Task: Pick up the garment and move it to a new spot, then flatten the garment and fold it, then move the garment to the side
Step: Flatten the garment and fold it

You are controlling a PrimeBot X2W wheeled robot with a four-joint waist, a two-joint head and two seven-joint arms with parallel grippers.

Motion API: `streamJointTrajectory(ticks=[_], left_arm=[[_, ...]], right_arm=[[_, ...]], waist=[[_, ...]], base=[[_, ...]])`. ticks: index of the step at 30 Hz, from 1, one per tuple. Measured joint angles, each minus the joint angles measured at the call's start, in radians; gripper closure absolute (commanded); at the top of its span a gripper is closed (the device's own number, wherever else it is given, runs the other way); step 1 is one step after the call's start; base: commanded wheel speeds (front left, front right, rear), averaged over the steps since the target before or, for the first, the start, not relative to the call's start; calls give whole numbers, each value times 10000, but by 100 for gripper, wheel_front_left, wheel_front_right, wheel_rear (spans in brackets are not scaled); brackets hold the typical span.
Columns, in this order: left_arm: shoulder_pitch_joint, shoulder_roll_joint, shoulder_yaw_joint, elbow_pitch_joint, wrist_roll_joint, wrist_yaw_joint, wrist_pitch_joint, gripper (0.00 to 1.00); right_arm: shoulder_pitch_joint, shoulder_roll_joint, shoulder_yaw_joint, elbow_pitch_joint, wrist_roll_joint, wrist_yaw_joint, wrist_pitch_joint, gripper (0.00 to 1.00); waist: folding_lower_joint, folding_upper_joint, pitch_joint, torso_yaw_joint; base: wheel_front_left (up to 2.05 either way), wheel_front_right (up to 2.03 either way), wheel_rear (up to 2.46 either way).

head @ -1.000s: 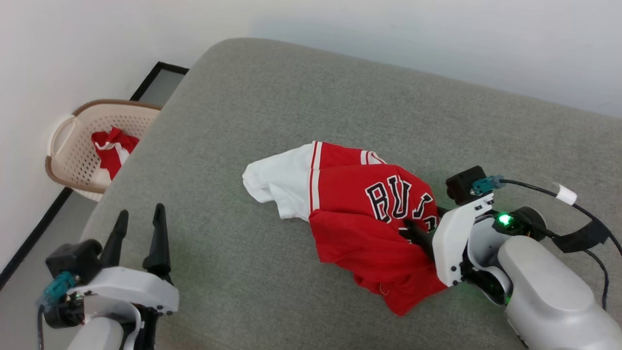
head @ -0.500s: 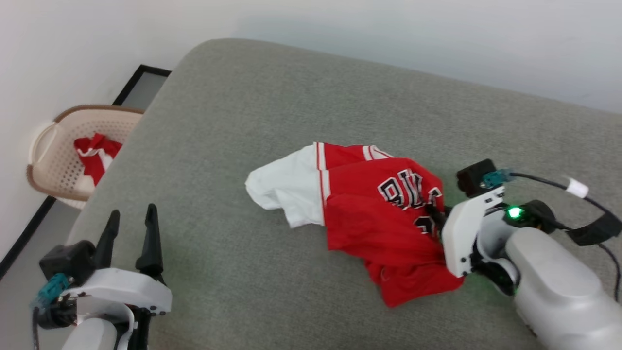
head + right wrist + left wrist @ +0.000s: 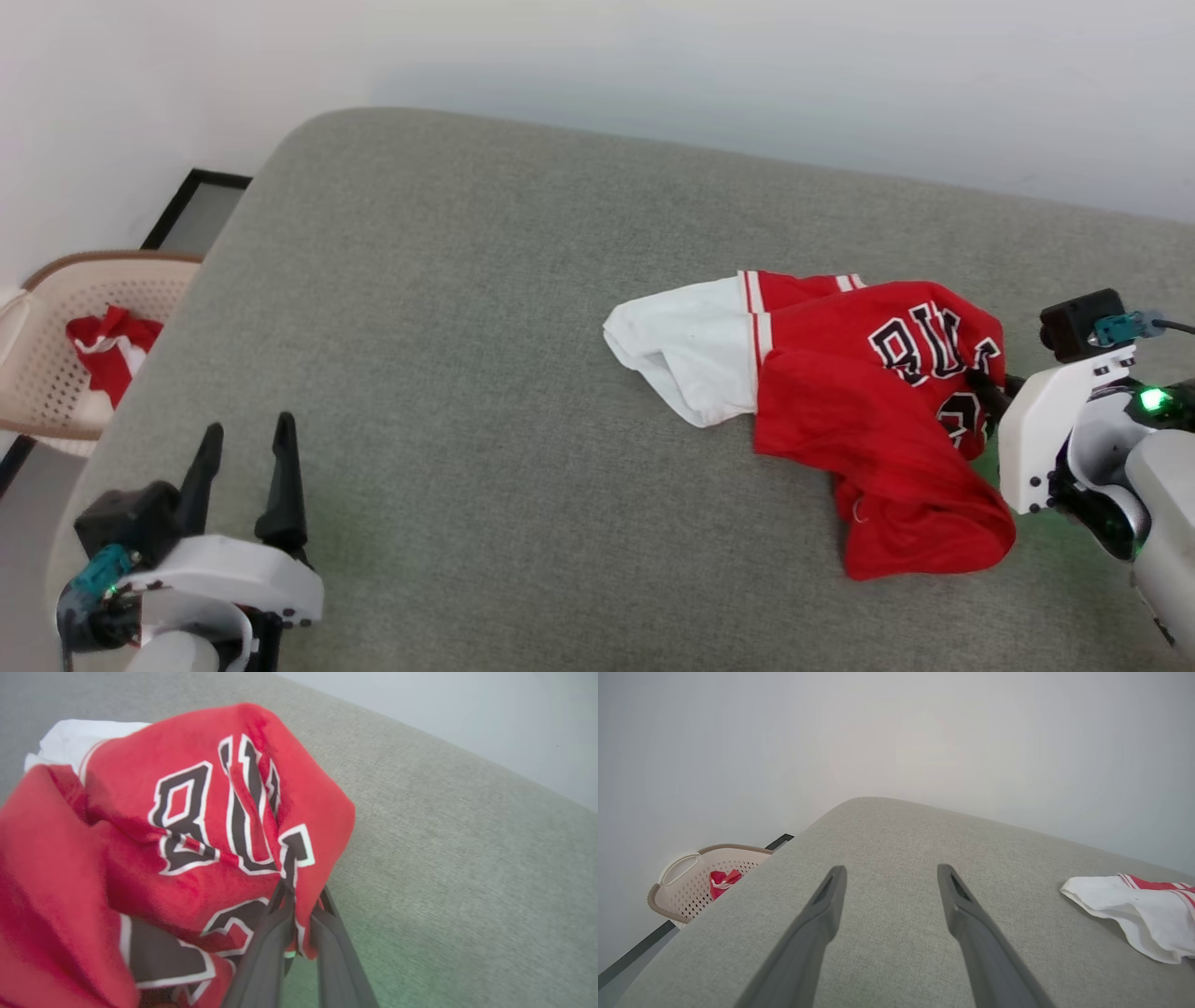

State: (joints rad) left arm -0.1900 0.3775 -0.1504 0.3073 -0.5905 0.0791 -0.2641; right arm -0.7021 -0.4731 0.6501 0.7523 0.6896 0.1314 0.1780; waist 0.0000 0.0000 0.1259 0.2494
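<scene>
The garment point(image 3: 840, 411), a red jersey with a white sleeve and black "BULLS" lettering, lies crumpled on the right part of the grey cushion point(image 3: 448, 308). My right gripper point(image 3: 982, 385) is shut on a pinch of the red cloth beside the lettering; the right wrist view shows the garment point(image 3: 140, 835) bunched and lifted at the right gripper point(image 3: 299, 893). My left gripper point(image 3: 247, 429) stands open at the lower left, far from the jersey, with nothing between its fingers. In the left wrist view the left gripper point(image 3: 892, 870) points across bare cushion, and the garment's white sleeve point(image 3: 1143, 905) lies at the right edge.
A beige perforated basket point(image 3: 103, 263) stands on the floor left of the cushion, holding another red and white cloth point(image 3: 107, 350); the basket point(image 3: 733, 848) also appears in the left wrist view. A white wall runs behind. Bare cushion lies between the grippers.
The head camera has shifted. My right gripper has dragged the garment to the right across the cushion, away from the basket. The left gripper has stayed open and in place.
</scene>
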Motion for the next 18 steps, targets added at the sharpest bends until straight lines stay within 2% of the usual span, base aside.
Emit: streamJointTrajectory(ticks=[7, 14, 18], left_arm=[[200, 69, -8, 27, 100, 10, 0, 0], [357, 69, -123, -107, 230, -90, 0, 0], [337, 42, -268, -125, 282, -190, 0, 0]], right_arm=[[177, -33, -6, -606, -54, 0, -79, 100], [232, 224, 604, -2136, -491, 0, 82, 100], [444, 612, 1116, -3057, -723, 0, 339, 100]], waist=[[0, 0, -258, -226], [0, 0, -533, -383], [0, 0, -662, -456]], base=[[0, 0, 0], [0, 0, 0], [0, 0, 0]])
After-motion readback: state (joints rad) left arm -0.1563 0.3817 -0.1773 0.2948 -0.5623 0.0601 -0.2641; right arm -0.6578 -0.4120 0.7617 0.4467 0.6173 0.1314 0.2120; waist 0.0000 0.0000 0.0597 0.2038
